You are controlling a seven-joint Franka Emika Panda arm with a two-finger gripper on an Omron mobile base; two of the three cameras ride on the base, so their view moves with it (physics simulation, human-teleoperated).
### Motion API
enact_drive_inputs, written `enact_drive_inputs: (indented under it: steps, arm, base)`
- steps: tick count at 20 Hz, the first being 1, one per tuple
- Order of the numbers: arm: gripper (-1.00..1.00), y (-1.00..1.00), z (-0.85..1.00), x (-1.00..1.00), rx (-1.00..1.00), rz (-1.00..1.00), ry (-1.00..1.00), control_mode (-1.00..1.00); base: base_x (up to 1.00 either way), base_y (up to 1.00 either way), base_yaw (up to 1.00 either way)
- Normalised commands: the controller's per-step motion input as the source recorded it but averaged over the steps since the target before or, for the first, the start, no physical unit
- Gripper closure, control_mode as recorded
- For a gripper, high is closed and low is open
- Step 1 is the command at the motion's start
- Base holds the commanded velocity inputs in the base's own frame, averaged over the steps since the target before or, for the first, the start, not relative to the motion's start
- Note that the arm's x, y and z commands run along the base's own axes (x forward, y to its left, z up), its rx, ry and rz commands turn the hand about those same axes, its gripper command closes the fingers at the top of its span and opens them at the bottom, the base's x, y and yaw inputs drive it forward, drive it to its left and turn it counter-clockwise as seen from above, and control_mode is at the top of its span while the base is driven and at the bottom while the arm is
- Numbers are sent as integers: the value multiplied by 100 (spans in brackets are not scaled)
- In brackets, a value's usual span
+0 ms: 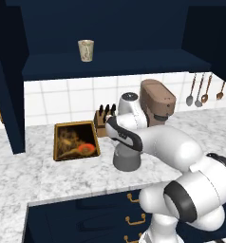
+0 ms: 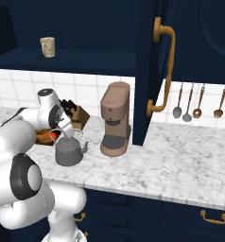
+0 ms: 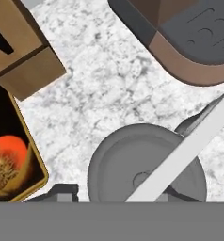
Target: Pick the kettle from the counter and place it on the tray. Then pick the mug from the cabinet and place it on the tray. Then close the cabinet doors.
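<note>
The dark-grey kettle [image 1: 127, 160] [image 2: 68, 152] stands on the marble counter [image 1: 72, 175], just right of the tray [image 1: 56, 142]. My gripper [image 2: 69, 134] [image 3: 118, 194] hangs straight over the kettle [image 3: 128, 164]. Its fingers stand apart on either side of the pale arched handle [image 3: 189, 141], and a gap shows beside the left fingertip [image 3: 62, 192]. The tray's wooden rim [image 3: 36, 160] and its orange-red spot lie at the left of the hand view. The cream mug [image 1: 86, 50] [image 2: 47, 47] stands on the shelf of the open navy cabinet [image 1: 110, 64].
A brown coffee machine [image 1: 157, 99] [image 2: 115, 118] [image 3: 189, 37] stands close behind and right of the kettle. The wooden knife block [image 1: 103, 121] [image 3: 20, 52] sits by the tray's far corner. Two open cabinet doors jut out over the counter. Utensils [image 2: 194, 101] hang on the tiled wall.
</note>
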Motion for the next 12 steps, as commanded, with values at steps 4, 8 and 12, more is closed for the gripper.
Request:
enact_drive_inputs:
  steps: [4,8,12]
  arm:
    - [100,36,32,-3,0,6,-12,-100]
    - [100,57,61,0,0,14,-16,-100]
    - [100,70,33,14,1,11,-12,-100]
  base:
    - [0,0,0]
    - [0,0,0]
    - [0,0,0]
